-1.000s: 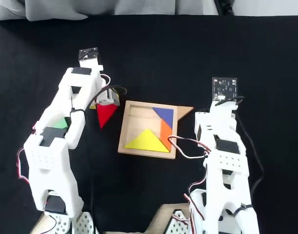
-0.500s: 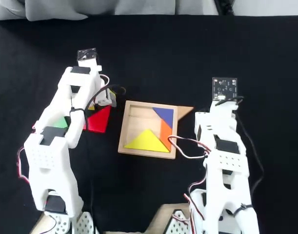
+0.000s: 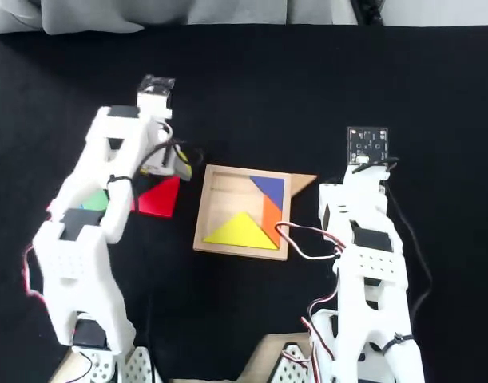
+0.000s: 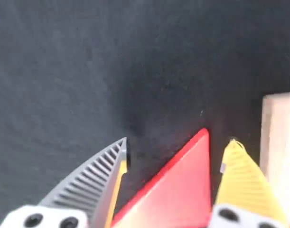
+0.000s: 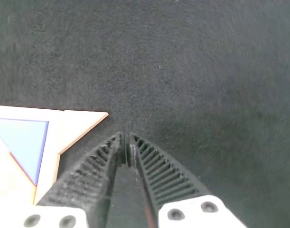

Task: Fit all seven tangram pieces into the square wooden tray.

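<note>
The left claw (image 4: 178,146) gapes wide astride the red triangle (image 4: 180,192) — lying on the table (image 3: 307,96) at the wooden tray's (image 3: 201,209) 9 o'clock, nearer this arm — while the right claw (image 5: 125,142) is closed, empty.

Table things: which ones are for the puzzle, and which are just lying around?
For the puzzle: wooden tray, red triangle, yellow triangle, blue triangle, orange piece, green piece, pale triangle.
Just lying around: grey cloth at the far edge.
</note>
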`<state>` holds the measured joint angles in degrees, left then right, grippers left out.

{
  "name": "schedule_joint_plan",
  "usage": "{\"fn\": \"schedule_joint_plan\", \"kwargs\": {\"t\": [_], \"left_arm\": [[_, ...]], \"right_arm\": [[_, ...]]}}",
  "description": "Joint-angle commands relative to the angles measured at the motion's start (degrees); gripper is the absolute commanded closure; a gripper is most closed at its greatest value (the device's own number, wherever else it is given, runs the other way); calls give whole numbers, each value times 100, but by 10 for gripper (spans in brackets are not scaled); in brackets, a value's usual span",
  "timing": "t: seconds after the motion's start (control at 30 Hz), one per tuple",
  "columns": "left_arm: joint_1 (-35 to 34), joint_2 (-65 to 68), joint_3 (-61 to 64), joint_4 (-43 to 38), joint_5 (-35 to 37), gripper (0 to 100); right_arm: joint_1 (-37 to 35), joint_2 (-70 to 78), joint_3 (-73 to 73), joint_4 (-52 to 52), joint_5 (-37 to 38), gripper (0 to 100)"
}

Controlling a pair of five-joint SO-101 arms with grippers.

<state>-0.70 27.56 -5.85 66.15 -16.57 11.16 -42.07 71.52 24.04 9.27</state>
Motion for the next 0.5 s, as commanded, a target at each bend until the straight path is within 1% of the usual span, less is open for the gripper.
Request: {"fn": "schedule_joint_plan", "kwargs": {"t": [0.0,0.07,0.13,0.2,0.33,0.47], "left_arm": [[84,-1055,4,633,-1899,722],[242,-1556,233,1037,-2620,787],[312,-2013,549,1160,-3033,827],[303,-2391,822,1073,-3042,821],[251,-3059,1481,844,-2919,775],[409,-4132,2396,730,-2901,784]], "right_arm": [[-114,-180,-48,-79,185,977],[-114,-180,-48,-79,193,977],[-114,-180,-48,-79,202,977],[-114,-180,-48,-79,211,977],[-114,-180,-48,-79,220,977],[-229,-171,-31,-79,229,977]]}}
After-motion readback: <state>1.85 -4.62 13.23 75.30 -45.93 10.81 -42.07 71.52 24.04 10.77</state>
